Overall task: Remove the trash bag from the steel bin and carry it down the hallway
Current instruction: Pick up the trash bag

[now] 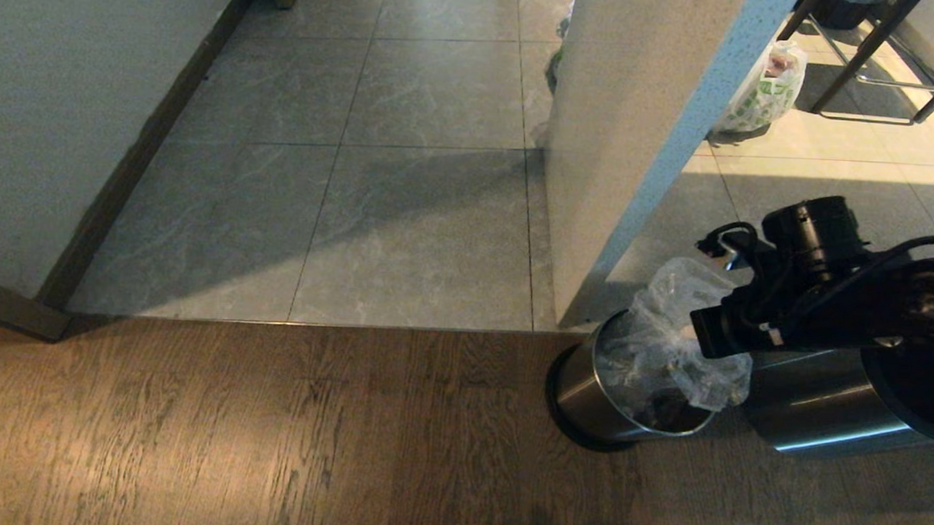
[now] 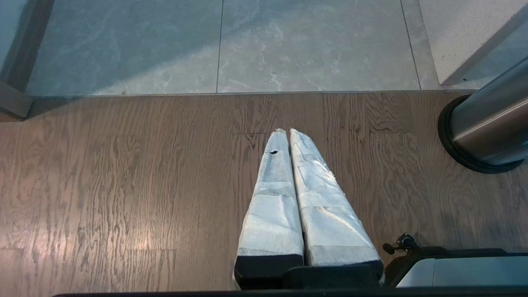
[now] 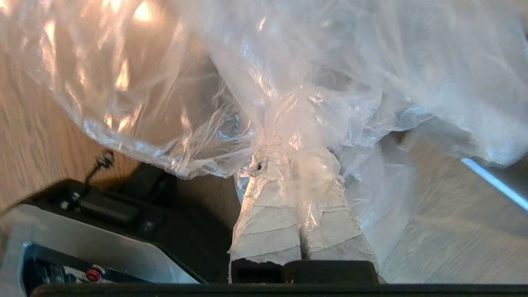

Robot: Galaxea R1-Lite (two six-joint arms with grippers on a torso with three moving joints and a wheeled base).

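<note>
Wooden floor (image 1: 274, 442) carries the steel bin (image 1: 587, 391) beside a wall corner. Right gripper (image 3: 295, 165) fingers pinch the trash bag (image 1: 666, 339), partly lifted above the bin. Left gripper (image 2: 287, 133) fingers pressed together, holding nothing.

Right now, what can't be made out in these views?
- Head view: right gripper fingertips, hidden by the arm and trash bag.
- Head view: part of the steel bin interior, covered by the bag.
- Right wrist view: bag contents, blurred behind crinkled film.
- Left gripper: absent from head view.
</note>
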